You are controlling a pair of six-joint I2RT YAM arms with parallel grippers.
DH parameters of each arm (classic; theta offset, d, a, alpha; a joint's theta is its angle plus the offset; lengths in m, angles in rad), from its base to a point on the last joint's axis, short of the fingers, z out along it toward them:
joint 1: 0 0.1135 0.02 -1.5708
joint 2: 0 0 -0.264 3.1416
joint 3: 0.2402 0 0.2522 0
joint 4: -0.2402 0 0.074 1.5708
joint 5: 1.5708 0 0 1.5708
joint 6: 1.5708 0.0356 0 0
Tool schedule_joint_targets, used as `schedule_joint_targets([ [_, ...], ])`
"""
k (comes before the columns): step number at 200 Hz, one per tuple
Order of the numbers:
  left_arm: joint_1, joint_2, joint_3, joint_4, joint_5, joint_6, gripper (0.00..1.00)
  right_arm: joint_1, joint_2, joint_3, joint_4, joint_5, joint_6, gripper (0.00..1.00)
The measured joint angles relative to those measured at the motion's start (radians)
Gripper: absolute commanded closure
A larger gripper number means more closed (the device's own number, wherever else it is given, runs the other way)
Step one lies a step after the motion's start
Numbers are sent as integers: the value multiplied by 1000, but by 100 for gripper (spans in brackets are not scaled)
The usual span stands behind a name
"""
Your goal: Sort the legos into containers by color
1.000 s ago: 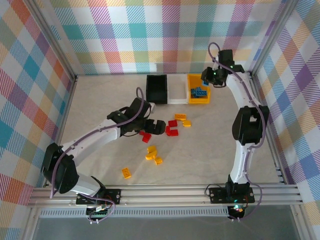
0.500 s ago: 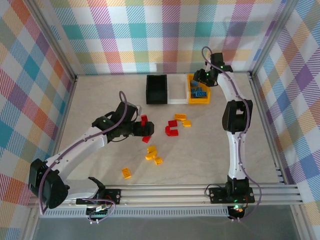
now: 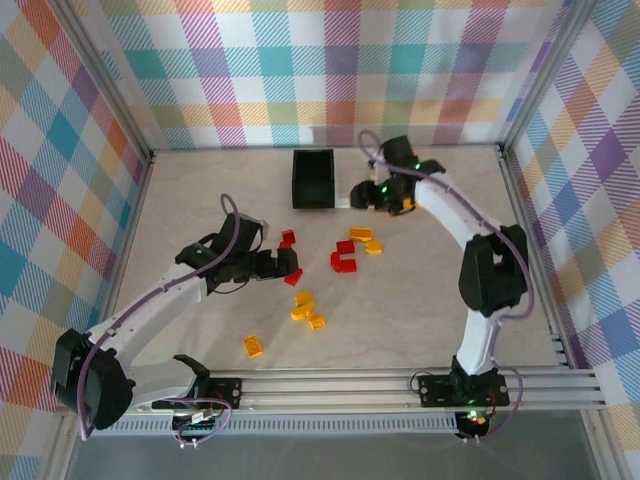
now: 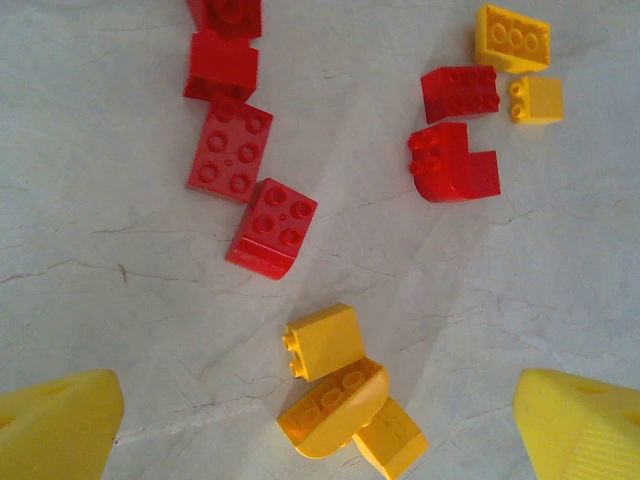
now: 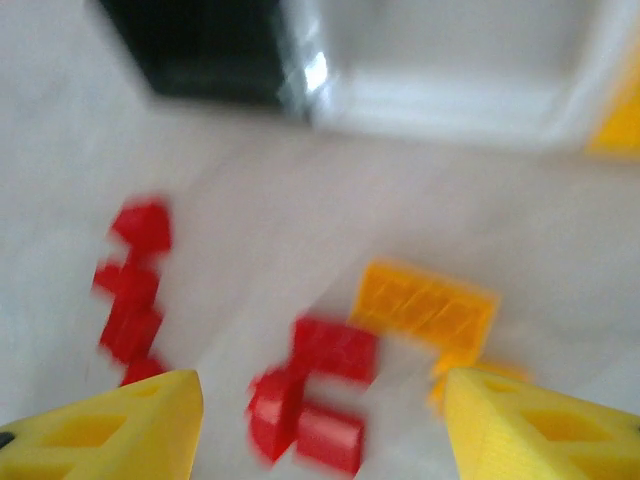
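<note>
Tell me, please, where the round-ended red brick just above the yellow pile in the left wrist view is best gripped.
Come straight down and close the jaws on the two flat side walls of the red brick, flanking its studs. It lies studs up with those walls free; its rounded end curves away and may slip, and another red brick crowds the opposite end.

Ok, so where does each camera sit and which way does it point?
Top external: above and behind the bases, looking down on the table; both arms show.
Left wrist: straight down on red legos and yellow legos; open left pincer framing the bottom.
Right wrist: blurred, tilted toward the black bin and white bin; open right pincer below.
Both wrist views share the red legos.
</note>
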Motion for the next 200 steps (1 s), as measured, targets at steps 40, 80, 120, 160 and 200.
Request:
schedule_joint_targets([
  [40, 25, -82, -46, 9, 18, -16, 0, 179, -61, -192, -20, 70, 5, 35],
  [80, 25, -146, -90, 11, 25, -31, 0, 257, -27, -230, -15, 118, 28, 40],
  [120, 25, -183, -100, 6, 26, -34, 0, 286, 79, -161, 2, 167, 40, 45],
  [160, 26, -216, -100, 2, 22, -34, 0, 285, 162, -78, 0, 236, 42, 47],
  [200, 26, -221, -100, -23, 21, -34, 0, 285, 209, -23, -3, 270, 42, 48],
])
